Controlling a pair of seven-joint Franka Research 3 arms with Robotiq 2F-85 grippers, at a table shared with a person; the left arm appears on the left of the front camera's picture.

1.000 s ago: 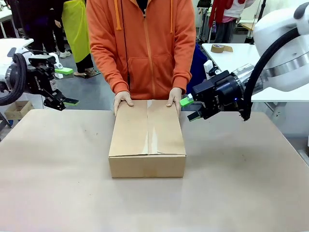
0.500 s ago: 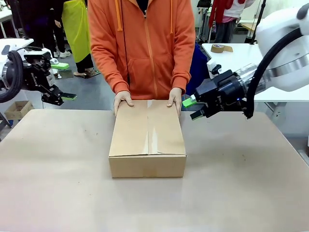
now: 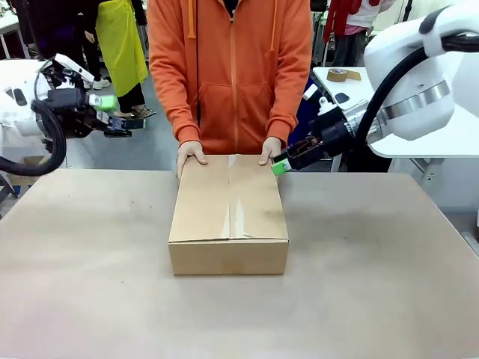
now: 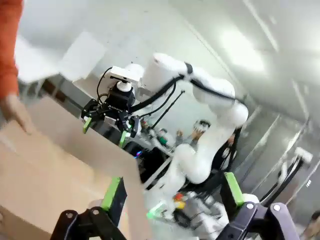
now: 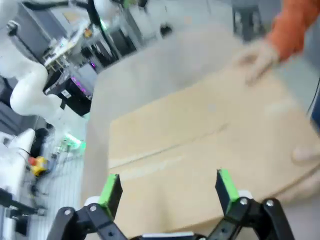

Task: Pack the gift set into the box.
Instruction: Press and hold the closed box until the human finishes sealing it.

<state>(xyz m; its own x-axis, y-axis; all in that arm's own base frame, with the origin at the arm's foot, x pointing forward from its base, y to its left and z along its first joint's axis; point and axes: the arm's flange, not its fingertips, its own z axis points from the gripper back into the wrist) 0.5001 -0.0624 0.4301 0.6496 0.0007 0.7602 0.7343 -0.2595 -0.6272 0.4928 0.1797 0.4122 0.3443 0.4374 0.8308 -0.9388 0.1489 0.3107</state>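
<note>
Looks basically done from here: the box (image 3: 228, 206) sits mid-table (image 3: 374, 284) with its flaps folded flat and shut and a person's hands (image 3: 191, 153) on its far corners. I can't tell if the gift set is inside, so maybe only sealing is left. It's plain brown cardboard with a seam down the top. The right gripper (image 5: 168, 186) hovers by the box's far right corner, fingers spread and empty, and the left gripper (image 4: 172, 192) hangs well off to the box's left, also spread wide.

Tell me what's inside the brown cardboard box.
Cannot be seen: the brown corrugated cardboard box has its flaps shut. The person's hands rest on its far edge.
</note>
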